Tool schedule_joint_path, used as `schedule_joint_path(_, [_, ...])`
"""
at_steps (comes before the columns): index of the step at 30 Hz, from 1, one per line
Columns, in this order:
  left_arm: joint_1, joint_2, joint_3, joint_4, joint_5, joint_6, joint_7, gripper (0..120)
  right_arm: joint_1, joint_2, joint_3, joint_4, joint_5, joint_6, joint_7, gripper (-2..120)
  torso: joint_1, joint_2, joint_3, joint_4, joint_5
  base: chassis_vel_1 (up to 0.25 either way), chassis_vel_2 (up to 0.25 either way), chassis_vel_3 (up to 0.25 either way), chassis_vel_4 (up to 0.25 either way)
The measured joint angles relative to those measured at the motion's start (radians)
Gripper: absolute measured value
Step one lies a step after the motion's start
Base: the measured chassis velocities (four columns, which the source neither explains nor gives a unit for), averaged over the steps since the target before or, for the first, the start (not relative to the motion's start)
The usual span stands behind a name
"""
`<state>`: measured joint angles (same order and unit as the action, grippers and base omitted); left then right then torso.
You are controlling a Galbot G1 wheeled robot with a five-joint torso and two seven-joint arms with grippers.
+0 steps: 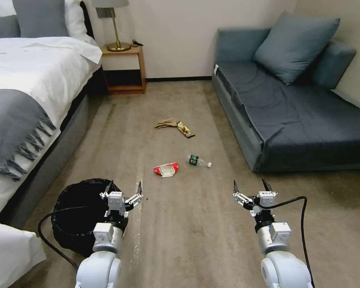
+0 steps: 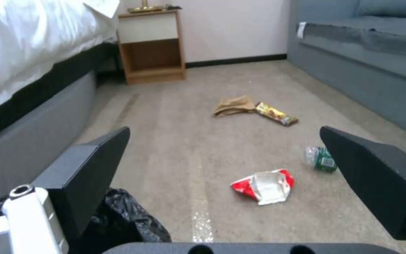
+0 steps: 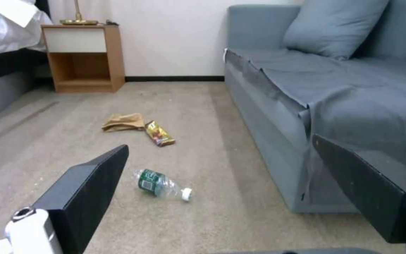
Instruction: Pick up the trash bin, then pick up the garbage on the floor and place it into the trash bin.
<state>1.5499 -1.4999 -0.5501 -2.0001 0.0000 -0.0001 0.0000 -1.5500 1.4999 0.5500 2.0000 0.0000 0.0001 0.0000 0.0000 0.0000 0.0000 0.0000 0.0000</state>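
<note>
The black trash bin (image 1: 74, 218) stands on the carpet at the lower left, beside the bed; its crinkly bag (image 2: 123, 220) shows under my left fingers. My left gripper (image 1: 124, 191) hovers open over the bin's right rim. My right gripper (image 1: 252, 187) hangs open above bare carpet, apart from everything. The garbage lies ahead: a red-white wrapper (image 1: 166, 170), a clear bottle with green label (image 1: 199, 161), a gold-brown snack wrapper (image 1: 186, 129) and crumpled tan paper (image 1: 166, 123). The bottle (image 3: 161, 184) lies on its side, cap toward the sofa.
A bed (image 1: 32, 92) with a grey throw runs along the left. A grey sofa (image 1: 292, 116) fills the right. A wooden nightstand (image 1: 124, 70) with a lamp stands at the far wall. Open carpet lies between bed and sofa.
</note>
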Motion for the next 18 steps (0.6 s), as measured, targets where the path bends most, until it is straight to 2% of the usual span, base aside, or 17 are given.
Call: schedule_joint_path(18, [0.0, 0.0, 0.0, 0.0, 0.0, 0.0, 0.0, 100, 0.0, 0.0, 0.0, 0.0, 0.0, 0.0, 0.0, 100, 0.0, 0.0, 0.0, 0.0, 0.0, 0.0, 0.0, 0.0, 0.0])
